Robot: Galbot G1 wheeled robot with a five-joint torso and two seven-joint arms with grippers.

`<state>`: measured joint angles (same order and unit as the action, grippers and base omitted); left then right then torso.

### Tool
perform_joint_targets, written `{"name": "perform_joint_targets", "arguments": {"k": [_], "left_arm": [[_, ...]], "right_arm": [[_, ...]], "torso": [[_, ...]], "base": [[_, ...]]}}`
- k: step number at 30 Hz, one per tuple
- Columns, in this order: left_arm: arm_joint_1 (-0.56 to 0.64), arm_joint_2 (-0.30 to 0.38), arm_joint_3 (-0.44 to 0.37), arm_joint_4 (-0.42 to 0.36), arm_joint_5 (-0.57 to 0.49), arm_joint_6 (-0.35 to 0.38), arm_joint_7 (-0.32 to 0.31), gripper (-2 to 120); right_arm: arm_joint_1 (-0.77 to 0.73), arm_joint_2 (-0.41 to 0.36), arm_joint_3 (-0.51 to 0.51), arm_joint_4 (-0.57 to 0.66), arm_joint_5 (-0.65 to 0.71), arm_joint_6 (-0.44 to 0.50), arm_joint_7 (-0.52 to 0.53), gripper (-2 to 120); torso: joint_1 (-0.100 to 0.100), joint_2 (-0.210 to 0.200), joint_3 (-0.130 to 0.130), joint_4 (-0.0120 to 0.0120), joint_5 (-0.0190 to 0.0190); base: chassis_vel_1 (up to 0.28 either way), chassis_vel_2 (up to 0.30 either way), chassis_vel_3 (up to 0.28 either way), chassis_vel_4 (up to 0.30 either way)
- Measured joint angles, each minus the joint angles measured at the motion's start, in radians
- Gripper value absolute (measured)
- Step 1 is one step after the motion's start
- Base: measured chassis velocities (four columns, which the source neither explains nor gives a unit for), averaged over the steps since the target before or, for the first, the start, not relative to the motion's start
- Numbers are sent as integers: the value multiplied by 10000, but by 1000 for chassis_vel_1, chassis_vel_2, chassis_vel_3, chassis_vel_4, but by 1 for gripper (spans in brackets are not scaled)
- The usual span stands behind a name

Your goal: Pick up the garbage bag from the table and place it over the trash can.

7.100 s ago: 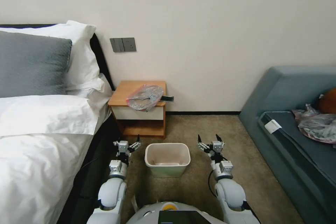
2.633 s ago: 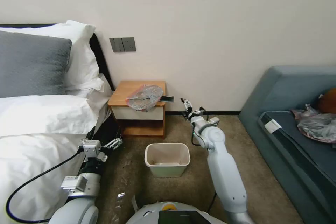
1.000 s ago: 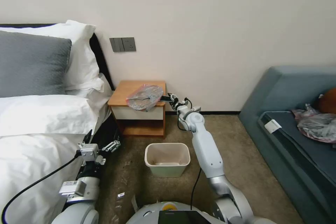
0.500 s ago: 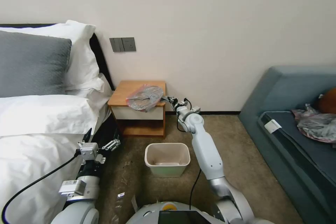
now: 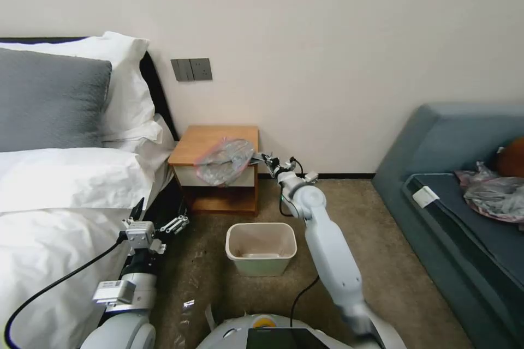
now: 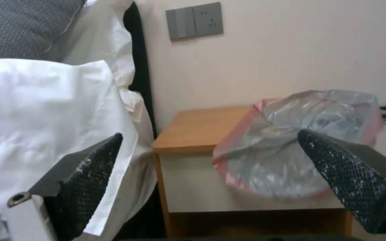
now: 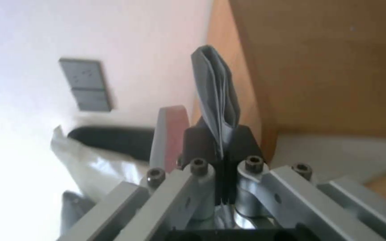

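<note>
Right gripper [image 5: 261, 158] pinches the garbage bag [image 5: 224, 161] at the table [image 5: 204, 144] front edge. Left gripper [image 5: 158, 218], fingers spread, waits beside the bed [image 5: 60, 218].

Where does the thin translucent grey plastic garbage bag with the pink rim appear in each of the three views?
Head view: garbage bag hangs off the orange-brown wooden table's front edge, pinched by the right gripper.
Left wrist view: bag at right.
Right wrist view: grey fold between shut fingers.
Shared landmark: grey wall switch plate.
</note>
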<state>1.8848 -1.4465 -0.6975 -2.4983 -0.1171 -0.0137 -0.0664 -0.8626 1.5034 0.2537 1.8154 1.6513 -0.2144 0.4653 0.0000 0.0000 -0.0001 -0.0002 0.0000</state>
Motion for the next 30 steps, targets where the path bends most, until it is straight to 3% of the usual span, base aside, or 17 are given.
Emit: {"name": "perform_joint_targets", "arguments": {"k": [13,23,30], "left_arm": [[-162,104,-59,39,-123,14,12,100],[-263,225,-55,189,-208,17,6,100],[-363,292,-17,298,-314,18,0,100]], "right_arm": [[-1795,-939,-1082,2434,-1062,-7,399,0],[-2599,-1443,-1776,2716,-2583,-313,341,0],[-3252,-2193,-1849,2977,-3562,-458,117,0]], "torso": [[0,0,0,2,0],[0,0,0,2,0],[-1,1,0,2,1]], "base": [[0,0,0,0],[0,0,0,0],[0,0,0,0]]}}
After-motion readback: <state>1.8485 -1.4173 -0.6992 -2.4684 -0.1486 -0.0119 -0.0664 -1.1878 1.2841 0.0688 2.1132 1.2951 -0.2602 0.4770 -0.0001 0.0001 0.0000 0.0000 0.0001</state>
